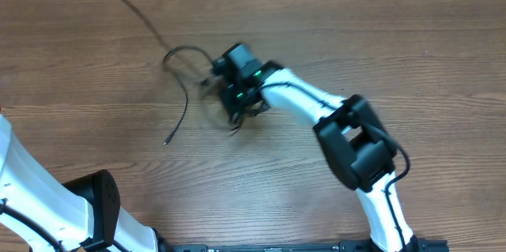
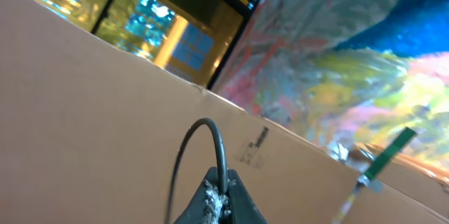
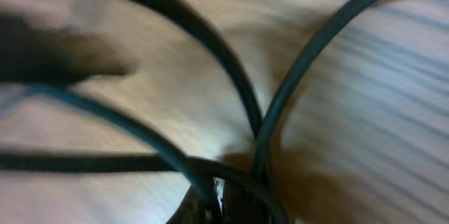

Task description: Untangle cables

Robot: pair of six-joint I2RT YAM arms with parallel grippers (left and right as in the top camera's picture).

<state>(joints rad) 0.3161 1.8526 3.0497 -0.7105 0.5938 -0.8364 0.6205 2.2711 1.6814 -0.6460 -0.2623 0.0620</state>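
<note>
top view: wooden table (image 1: 379, 31), right arm (image 1: 300, 98) stretched from the lower right edge to the middle. right gripper (image 1: 236, 118) down at table level, just beside a thin black loop of the cables (image 1: 190, 47). from that loop, one cord curving down and left to a loose end (image 1: 167, 141) flat on the wood, apart from the gripper. another thin black strand (image 1: 126, 3) running from the loop up to the top edge and out of frame. hard to tell from above how many cords in the bunch under the gripper. left arm (image 1: 47, 204) at the lower left corner, white with a black joint, well apart from the loop, gripper end out of this view.

right wrist view: very close, blurred. right gripper (image 3: 223, 206) pinched closed at the bottom edge, cables (image 3: 280, 97) meeting right at the tips and gripped there. black cords fanning up, left and right over the wood, crossing one another, count unclear.

left wrist view: left gripper (image 2: 219, 196) squeezed closed on one of the cables (image 2: 220, 157), arching up out of the tips and bending down on the left side. behind it a plain cardboard wall (image 2: 84, 97), above that a painted wall (image 2: 337, 55) in many colours and bright windows (image 2: 161, 27). no table in this view.
</note>
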